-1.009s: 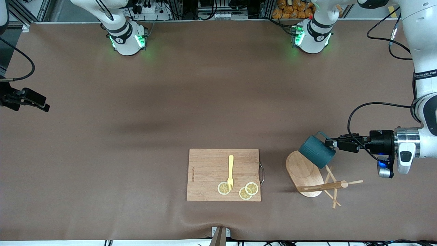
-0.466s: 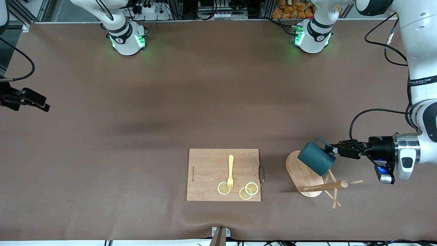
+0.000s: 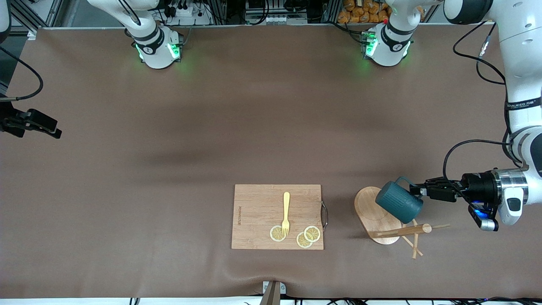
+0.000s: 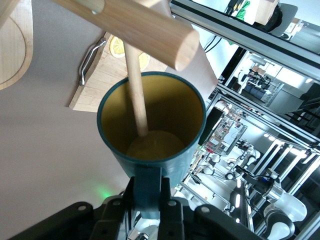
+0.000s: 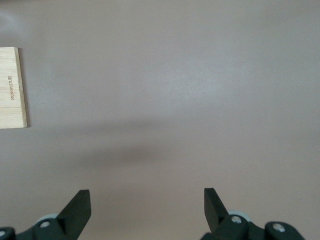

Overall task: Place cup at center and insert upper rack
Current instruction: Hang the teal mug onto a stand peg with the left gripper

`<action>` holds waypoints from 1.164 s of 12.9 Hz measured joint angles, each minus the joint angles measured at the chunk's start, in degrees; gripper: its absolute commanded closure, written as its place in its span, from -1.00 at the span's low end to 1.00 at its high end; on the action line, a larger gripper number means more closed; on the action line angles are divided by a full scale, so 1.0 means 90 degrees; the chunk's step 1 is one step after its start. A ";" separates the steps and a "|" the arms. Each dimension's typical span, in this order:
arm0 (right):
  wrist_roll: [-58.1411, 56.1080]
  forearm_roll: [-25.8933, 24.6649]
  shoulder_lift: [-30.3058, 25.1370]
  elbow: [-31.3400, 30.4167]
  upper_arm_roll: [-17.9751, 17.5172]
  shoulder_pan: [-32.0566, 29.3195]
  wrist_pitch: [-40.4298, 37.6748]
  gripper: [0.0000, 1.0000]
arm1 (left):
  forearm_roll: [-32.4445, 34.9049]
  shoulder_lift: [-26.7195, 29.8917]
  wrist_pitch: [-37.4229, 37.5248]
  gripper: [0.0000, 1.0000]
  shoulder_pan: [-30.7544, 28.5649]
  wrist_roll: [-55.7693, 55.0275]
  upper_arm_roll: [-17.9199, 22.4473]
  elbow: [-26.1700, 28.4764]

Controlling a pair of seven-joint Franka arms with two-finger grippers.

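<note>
Brown-covered surface (image 3: 169, 169) carrying two wooden items. Cutting board (image 3: 258, 212) lying flat near front camera, metal handle (image 3: 324, 215) facing left arm's end. Upper rack (image 3: 381, 214) standing beside it, toward left arm's end, oval base resting on surface.

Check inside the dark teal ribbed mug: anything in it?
One thin wooden dowel peg of the mug tree reaches into the dark teal ribbed mug, against its tan-yellow bottom. Nothing else visible.

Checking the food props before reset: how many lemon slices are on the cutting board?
3. All lie on the cutting board at its edge nearest the front camera: one lemon slice under the fork's tines, and two overlapping slices toward the board's metal handle. None seems hidden.
</note>
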State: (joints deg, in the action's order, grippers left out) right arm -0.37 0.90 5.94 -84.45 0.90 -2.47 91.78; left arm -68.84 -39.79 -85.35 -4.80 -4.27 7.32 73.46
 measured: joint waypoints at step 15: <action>0.0000 0.0000 0.0000 0.0000 0.0000 0.0000 0.0000 -1.00 | -0.0441 -0.0320 -0.0001 0.33 -0.0192 0.0266 0.0009 -0.0001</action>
State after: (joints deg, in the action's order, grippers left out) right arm -0.37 0.90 5.94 -84.45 0.90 -2.47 91.78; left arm -72.81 -42.68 -85.36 -6.53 -1.87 7.41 73.45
